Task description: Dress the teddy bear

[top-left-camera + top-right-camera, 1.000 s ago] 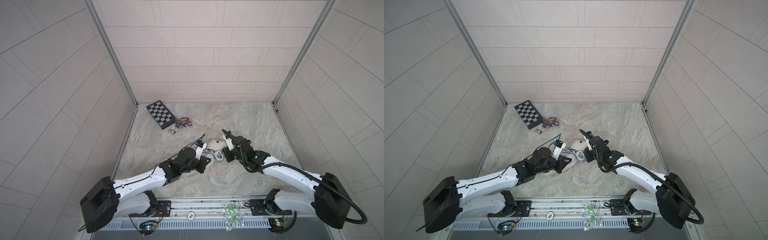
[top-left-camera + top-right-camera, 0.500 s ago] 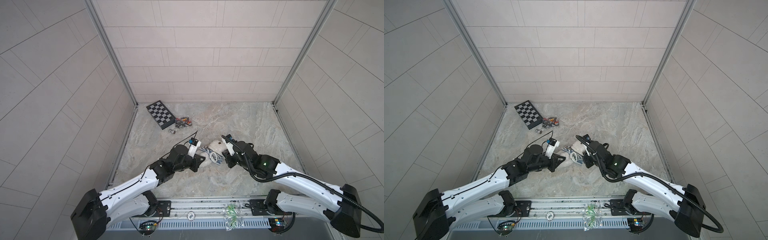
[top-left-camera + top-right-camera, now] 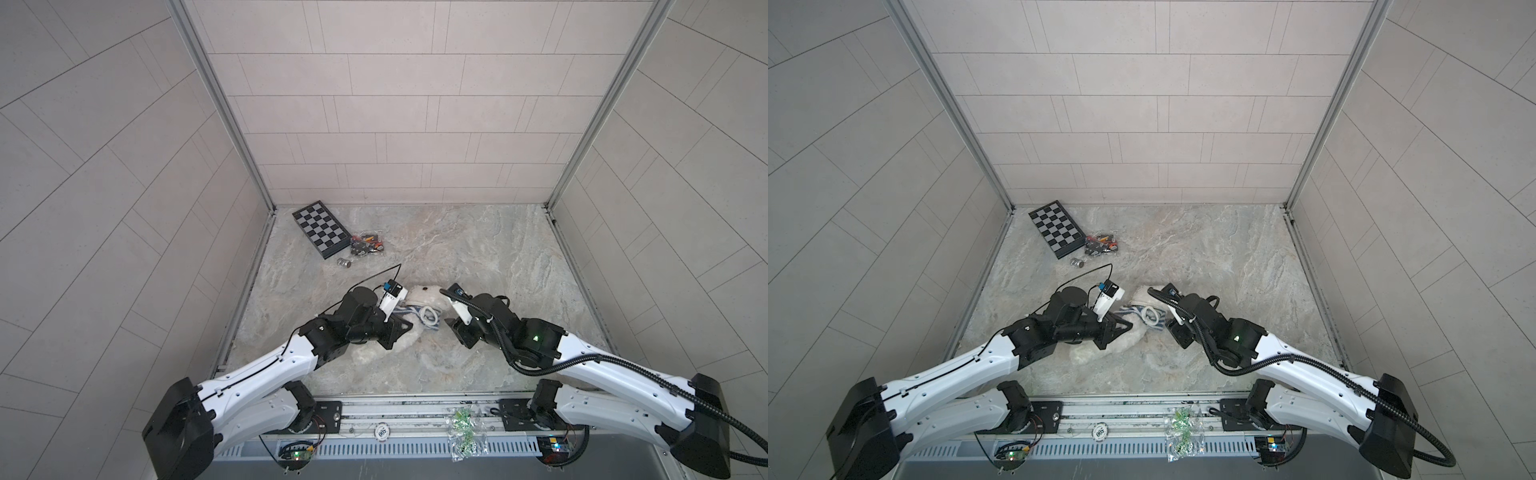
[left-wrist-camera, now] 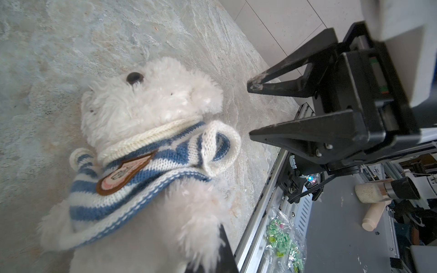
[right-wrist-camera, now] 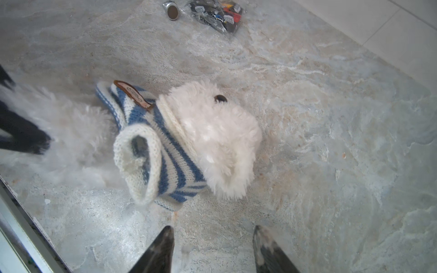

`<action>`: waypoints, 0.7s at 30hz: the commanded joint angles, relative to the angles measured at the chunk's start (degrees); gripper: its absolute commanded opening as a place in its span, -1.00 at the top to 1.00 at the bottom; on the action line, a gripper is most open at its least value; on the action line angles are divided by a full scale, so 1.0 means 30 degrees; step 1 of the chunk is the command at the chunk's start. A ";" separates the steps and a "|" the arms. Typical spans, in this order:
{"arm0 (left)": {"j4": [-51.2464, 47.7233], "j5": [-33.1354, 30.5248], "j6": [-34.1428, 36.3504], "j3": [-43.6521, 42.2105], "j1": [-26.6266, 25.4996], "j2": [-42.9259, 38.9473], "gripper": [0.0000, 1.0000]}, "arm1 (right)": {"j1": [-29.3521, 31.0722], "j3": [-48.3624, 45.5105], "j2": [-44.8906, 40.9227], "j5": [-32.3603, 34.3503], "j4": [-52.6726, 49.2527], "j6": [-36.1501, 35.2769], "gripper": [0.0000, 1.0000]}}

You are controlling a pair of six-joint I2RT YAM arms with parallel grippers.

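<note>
Now that the right fingers [image 4: 307, 133] have sprung apart and drawn back toward the near edge of the bench [image 5: 331, 106], they grip nothing. A second ago they were clenched close in at the teddy bear [image 4: 146, 99]; now both tips stand clear of the wool, with bare bench between. What they have let go is the striped shirt [image 4: 165, 153]. Its cream collar is already round the bear's neck and its body is bunched high on the chest, badge [image 4: 123, 172] uppermost. The bear lies on its back near the middle of the bench, between the two arms, head toward the back wall. The left fingers [image 5: 23, 136] have not changed: they are clenched, and from the fur bunched round them they seem to pinch the bear low on its body, pinning it in place.

For the task, I judge the head-through-collar step done, and the release a pause before a fresh grip, not an ending. The sleeve cuff [image 5: 139, 165] nearest the right arm gapes open and looks empty, with no paw through it. The other sleeve [image 4: 80, 156] shows only a little, and I cannot tell whether it is filled. At least one paw still needs threading, and the hem still needs pulling down over the belly
</note>
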 commanded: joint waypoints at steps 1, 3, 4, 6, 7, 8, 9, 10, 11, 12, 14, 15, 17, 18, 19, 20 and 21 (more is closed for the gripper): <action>0.0289 0.0607 0.0432 0.0671 0.0090 -0.0040 1.00 | 0.0088 -0.0653 -0.0759 0.0455 0.1868 -0.2957 -0.12; 0.0289 0.0694 0.0428 0.0723 0.0115 -0.0062 1.00 | 0.0088 -0.0941 -0.0967 0.0397 0.2799 -0.4149 -0.12; 0.0261 0.0726 0.0443 0.0707 0.0105 -0.0069 1.00 | 0.0088 -0.0934 -0.0878 0.0433 0.3231 -0.4673 -0.12; 0.0187 0.0727 0.0432 0.0751 0.0108 -0.0126 1.00 | 0.0088 -0.0922 -0.0531 0.0391 0.3759 -0.5697 -0.11; 0.0152 0.0704 0.0428 0.0742 0.0091 -0.0179 1.00 | 0.0088 -0.0944 -0.0333 0.0162 0.3907 -0.6164 -0.10; 0.0092 0.0672 0.0428 0.0715 0.0082 -0.0215 1.00 | 0.0088 -0.0919 -0.0077 -0.0055 0.4103 -0.6647 -0.10; 0.0084 0.0667 0.0428 0.0719 0.0097 -0.0259 1.00 | 0.0088 -0.0939 0.0125 -0.0288 0.4270 -0.6931 -0.10; 0.0084 0.0667 0.0428 0.0674 0.0087 -0.0289 1.00 | 0.0088 -0.0917 0.0275 -0.0608 0.4286 -0.7309 -0.10; 0.0089 0.0667 0.0414 0.0686 0.0082 -0.0304 1.00 | 0.0088 -0.1182 0.0398 -0.0743 0.4286 -0.7522 -0.10; 0.0096 0.0663 0.0399 0.0669 0.0111 -0.0333 1.00 | 0.0087 -0.1511 0.0458 -0.0898 0.4257 -0.7699 -0.10; 0.0117 0.0678 0.0406 0.0645 0.0096 -0.0388 1.00 | 0.0088 -0.1746 0.0441 -0.1122 0.4257 -0.7999 -0.10; 0.0128 0.0703 0.0399 0.0641 0.0079 -0.0392 1.00 | 0.0088 -0.1843 0.0462 -0.1010 0.4256 -0.8075 -0.10; 0.0117 0.0754 0.0414 0.0665 0.0090 -0.0392 1.00 | 0.0059 -0.1935 0.0569 -0.0671 0.4315 -0.8202 -0.08; 0.0114 0.0755 0.0399 0.0657 0.0100 -0.0392 1.00 | 0.0030 -0.1927 0.0712 -0.0526 0.4386 -0.8335 -0.07; 0.0140 0.0755 0.0371 0.0646 0.0083 -0.0390 1.00 | 0.0002 -0.1924 0.0830 -0.0403 0.4448 -0.8396 -0.06; 0.0150 0.0769 0.0370 0.0645 0.0087 -0.0376 1.00 | -0.0043 -0.1971 0.1019 -0.0218 0.4638 -0.8477 -0.05; 0.0143 0.0799 0.0341 0.0642 0.0110 -0.0365 1.00 | -0.0102 -0.1977 0.1235 -0.0044 0.4817 -0.8585 -0.04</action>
